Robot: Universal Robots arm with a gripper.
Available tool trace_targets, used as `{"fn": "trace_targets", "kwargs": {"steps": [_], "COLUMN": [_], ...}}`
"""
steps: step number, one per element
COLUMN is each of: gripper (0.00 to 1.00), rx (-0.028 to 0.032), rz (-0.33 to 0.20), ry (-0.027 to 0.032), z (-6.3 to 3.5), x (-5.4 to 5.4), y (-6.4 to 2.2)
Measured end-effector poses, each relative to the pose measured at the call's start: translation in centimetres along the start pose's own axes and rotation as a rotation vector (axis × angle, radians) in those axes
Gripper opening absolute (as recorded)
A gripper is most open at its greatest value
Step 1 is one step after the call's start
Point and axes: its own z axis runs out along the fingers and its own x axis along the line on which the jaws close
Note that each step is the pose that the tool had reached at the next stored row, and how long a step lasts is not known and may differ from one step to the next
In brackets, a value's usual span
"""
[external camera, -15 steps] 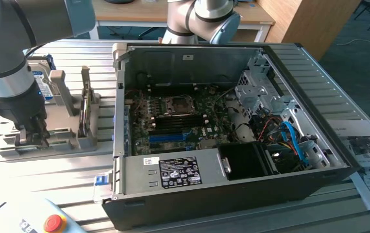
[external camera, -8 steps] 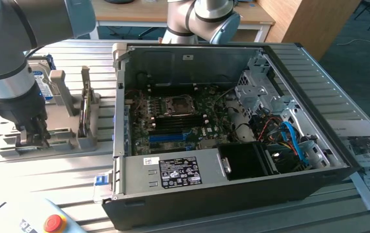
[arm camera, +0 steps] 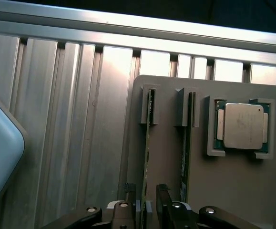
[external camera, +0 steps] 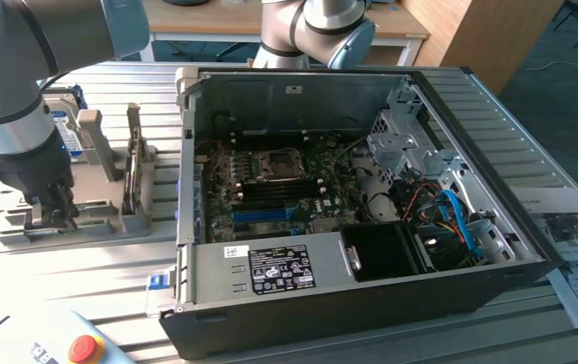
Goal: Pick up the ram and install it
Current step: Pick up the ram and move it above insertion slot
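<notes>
On a ribbed aluminium tabletop (external camera: 46,280), beside an open computer case (external camera: 370,303), the robot's gripper (arm camera: 145,200) hangs low over a grey holder (arm camera: 223,191). Its jaws stand open, one finger on each side of the ram (arm camera: 147,143), a thin green stick standing on edge in a slot of the holder. Nothing is gripped. A second stick (arm camera: 186,148) stands just beside it in the neighbouring slot, and a square silver processor (arm camera: 242,125) sits in a pocket past that.

The likely risk is that one finger sits in the narrow gap between the two sticks, so a small sideways error could knock the neighbour. An off-centre squeeze might tilt the ram or jam it in its slot.

The metal slats are smooth and throw glare. Around the tabletop are a wooden desk (external camera: 198,23) behind, a dark floor (external camera: 562,68), printed papers (external camera: 573,243) at the exterior view's right, and a red stop button (external camera: 86,349) near the front edge.
</notes>
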Motion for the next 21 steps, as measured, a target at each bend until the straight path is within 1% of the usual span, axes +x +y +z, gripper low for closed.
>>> {"fn": "trace_targets", "kwargs": {"steps": [3, 4, 21], "gripper": [0.29, 0.23, 0.23], "rx": [0.0, 0.0, 0.0002], "rz": [0.0, 0.0, 0.0], "ry": [0.0, 0.0, -0.0001], "z": [0.0, 0.0, 0.31], "x": [0.0, 0.0, -0.05], "y": [0.0, 0.0, -0.02]}}
